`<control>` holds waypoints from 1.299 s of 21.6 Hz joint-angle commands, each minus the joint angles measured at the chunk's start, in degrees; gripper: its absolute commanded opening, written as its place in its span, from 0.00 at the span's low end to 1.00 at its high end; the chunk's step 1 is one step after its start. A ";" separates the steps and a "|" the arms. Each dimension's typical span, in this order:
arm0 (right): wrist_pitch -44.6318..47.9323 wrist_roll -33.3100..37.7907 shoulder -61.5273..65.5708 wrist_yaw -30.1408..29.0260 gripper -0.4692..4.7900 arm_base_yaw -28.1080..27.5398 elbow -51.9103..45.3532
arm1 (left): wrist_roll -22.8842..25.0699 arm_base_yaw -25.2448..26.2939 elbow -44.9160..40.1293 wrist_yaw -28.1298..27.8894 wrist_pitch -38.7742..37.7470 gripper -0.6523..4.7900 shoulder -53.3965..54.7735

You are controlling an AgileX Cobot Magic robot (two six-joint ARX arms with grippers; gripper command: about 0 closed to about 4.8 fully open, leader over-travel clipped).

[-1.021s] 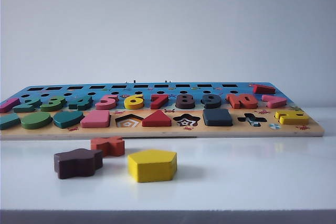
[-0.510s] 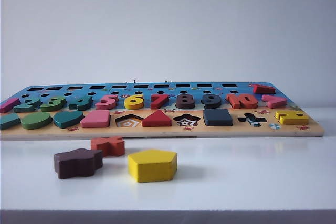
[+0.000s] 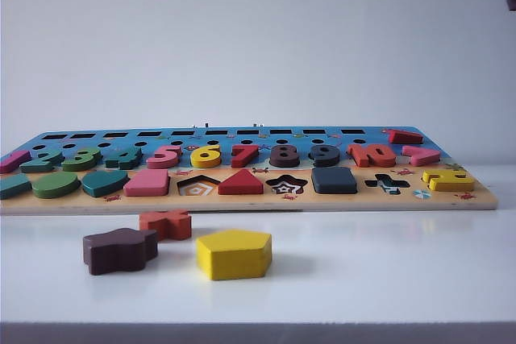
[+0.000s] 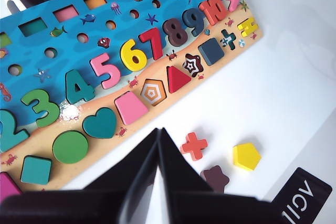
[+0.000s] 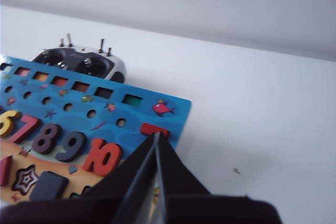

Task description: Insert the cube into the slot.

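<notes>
With cube (image 5: 48, 185) seated in board, right pincer (image 5: 157, 136) shut above.

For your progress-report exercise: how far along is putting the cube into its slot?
Done: the navy cube sits seated in its slot on the puzzle board, beside the star recess. In hand: nothing; left gripper and right gripper have shut, empty fingers, raised above the table. Left: nothing visible for this cube.

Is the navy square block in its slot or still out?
In. The navy block sits in the board's shape row, beside the star recess; both grippers, left and right, are shut, empty, clear of it.
</notes>
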 commanded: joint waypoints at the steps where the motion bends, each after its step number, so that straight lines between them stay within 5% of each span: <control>1: 1.60 3.02 -3.91 0.66 0.09 -3.56 -2.91 | 0.04 0.07 0.33 -0.28 1.38 0.15 -1.99; 17: 1.75 2.99 -27.19 0.63 0.08 -13.66 -14.95 | -0.11 14.99 -1.62 -1.97 5.68 0.15 -17.11; 28: 3.72 6.36 -31.63 2.16 0.08 -14.25 -21.55 | 0.48 20.57 -12.72 -13.90 13.77 0.15 -25.49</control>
